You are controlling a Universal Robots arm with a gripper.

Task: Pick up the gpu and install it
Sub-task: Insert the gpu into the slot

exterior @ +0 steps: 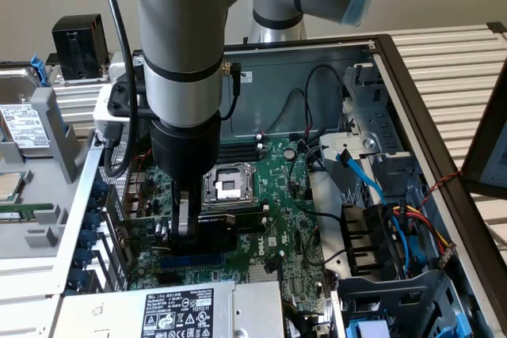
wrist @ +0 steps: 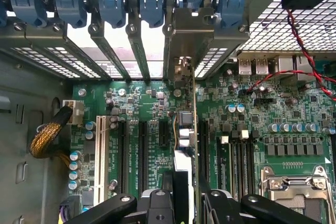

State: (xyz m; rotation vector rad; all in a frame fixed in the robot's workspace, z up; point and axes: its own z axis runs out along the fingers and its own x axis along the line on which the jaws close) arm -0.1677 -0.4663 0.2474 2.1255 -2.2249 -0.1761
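Black two-fingered gripper [wrist: 189, 203] clamps the gpu [wrist: 188, 140], a small black card with silver bracket, edge-on over the large green motherboard [wrist: 262, 121]. Insertion step, I judge; seating needs the card kept square.

motherboard [exterior: 297, 195] lying flat in open case [exterior: 277, 77] | power supply [exterior: 178, 310] sitting beside it | blue cable [exterior: 358, 168] curving past drive cage | hard drive [exterior: 20, 120] resting outside, exterior view's left | twisted red-black wires [wrist: 300, 43] crossing board
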